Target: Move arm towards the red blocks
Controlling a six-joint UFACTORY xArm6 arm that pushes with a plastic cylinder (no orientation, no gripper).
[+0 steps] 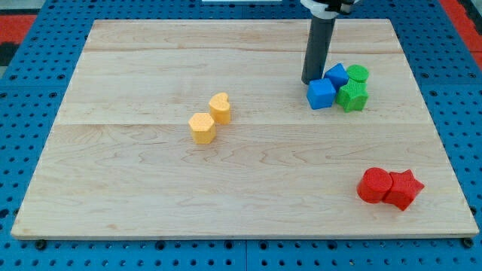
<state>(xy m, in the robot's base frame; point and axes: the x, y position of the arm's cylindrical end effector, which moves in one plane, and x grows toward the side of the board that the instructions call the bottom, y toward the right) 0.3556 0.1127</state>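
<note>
Two red blocks sit touching near the view's bottom right: a rounded red block [373, 185] and a red star-shaped block [404, 188]. My tip [309, 80] is at the view's upper right, just left of a blue cube [321, 93] and close to it. The dark rod rises from the tip to the view's top edge. The red blocks lie well below and to the right of my tip.
A blue block [337, 74], a green cylinder [358, 74] and a green star-shaped block [352, 96] cluster with the blue cube. A yellow heart-shaped block [220, 108] and a yellow hexagon block [202, 128] sit mid-board. The wooden board [113, 188] lies on a blue pegboard.
</note>
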